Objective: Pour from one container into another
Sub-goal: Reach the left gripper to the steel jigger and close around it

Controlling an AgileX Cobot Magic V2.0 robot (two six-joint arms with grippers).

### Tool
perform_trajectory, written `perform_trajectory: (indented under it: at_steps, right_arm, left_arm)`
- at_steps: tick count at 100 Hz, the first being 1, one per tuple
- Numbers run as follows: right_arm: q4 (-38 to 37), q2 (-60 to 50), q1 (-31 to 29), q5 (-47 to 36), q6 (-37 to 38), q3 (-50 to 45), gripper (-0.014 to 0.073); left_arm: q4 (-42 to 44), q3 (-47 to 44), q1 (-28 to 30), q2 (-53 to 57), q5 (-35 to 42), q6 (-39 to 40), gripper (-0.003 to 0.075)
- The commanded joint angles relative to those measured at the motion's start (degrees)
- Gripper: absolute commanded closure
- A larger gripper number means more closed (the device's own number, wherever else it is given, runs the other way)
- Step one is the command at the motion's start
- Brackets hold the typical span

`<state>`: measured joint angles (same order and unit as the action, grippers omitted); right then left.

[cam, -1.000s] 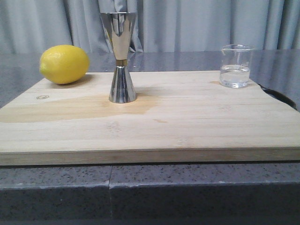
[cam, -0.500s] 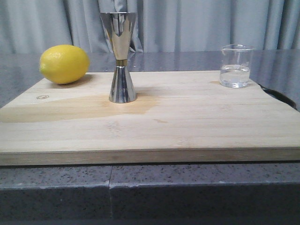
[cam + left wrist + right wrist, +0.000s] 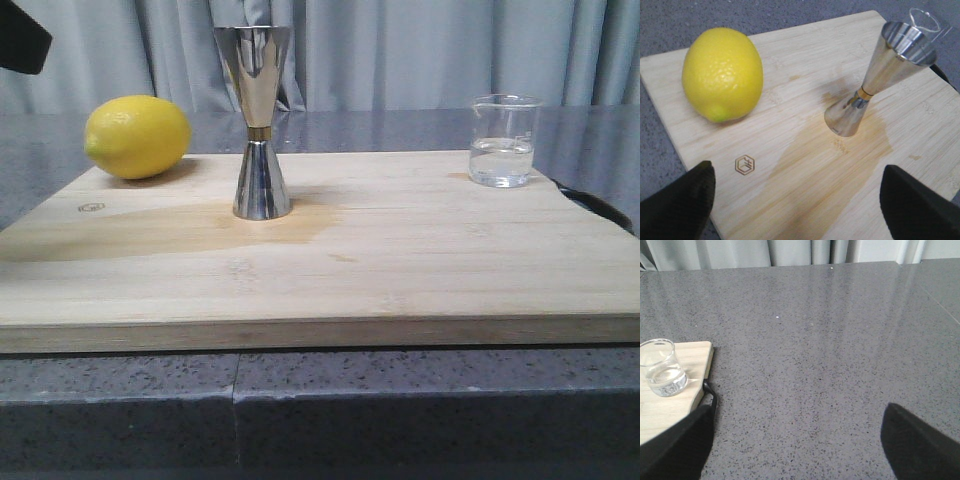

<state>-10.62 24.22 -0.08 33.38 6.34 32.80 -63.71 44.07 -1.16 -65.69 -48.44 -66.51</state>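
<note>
A small clear glass beaker point(image 3: 504, 141) holding some clear liquid stands at the far right of the wooden board point(image 3: 400, 270); the right wrist view shows the beaker point(image 3: 662, 368) too. The tall steel jigger point(image 3: 258, 122) with its brass band stands upright left of centre, over a damp patch point(image 3: 840, 170), and the left wrist view shows the jigger point(image 3: 875, 80). My left gripper point(image 3: 797, 202) hangs open above the board's near left part, nothing between its fingers. A dark bit of the left arm point(image 3: 22, 38) shows at the top left. My right gripper point(image 3: 797, 440) is open over bare countertop, right of the beaker.
A yellow lemon point(image 3: 137, 137) lies on the board's far left corner, left of the jigger. A black handle point(image 3: 595, 205) sticks out at the board's right edge. Grey speckled countertop point(image 3: 830, 340) surrounds the board, and grey curtains hang behind.
A dark part of the left arm has come into the front view at the top left. Jigger, beaker and lemon have not moved.
</note>
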Motion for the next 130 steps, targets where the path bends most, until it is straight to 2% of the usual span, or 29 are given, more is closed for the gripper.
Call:
perform_trajectory:
  at_steps: [1,20,41,54,90,130]
  right_arm:
    - [-0.6,0.8,-0.4,-4.0,-0.1,2.1,-0.0003]
    - [-0.6,0.8,-0.4,-4.0,-0.1,2.1,-0.0003]
    - [-0.6,0.8,-0.4,-4.2,-0.1,2.0,-0.0003]
    - [-0.6,0.8,-0.4,-4.2,-0.1,2.0,-0.0003]
    - [-0.6,0.8,-0.4,-4.2,-0.1,2.0,-0.0003]
    - [-0.6,0.8,-0.4,-4.2,-0.1,2.0,-0.0002]
  left_arm:
    - [-8.0,1.5,-0.1,-1.1,-0.7,-9.5,0.0101]
    - [-22.5,0.8,-0.1,-6.0,-8.0,-29.0,0.0101]
    - [-28.8,0.8,-0.1,-12.5,-18.7,-40.9,0.0101]
    - [-32.3,0.8,-1.7,-16.0,-21.2,-44.7,0.0101]
    - [-42.3,1.1,-9.4,-22.7,-20.1,-55.8,0.0101]
    - [-42.3,8.9,-15.4,-32.6,-19.8,-55.8,0.0101]
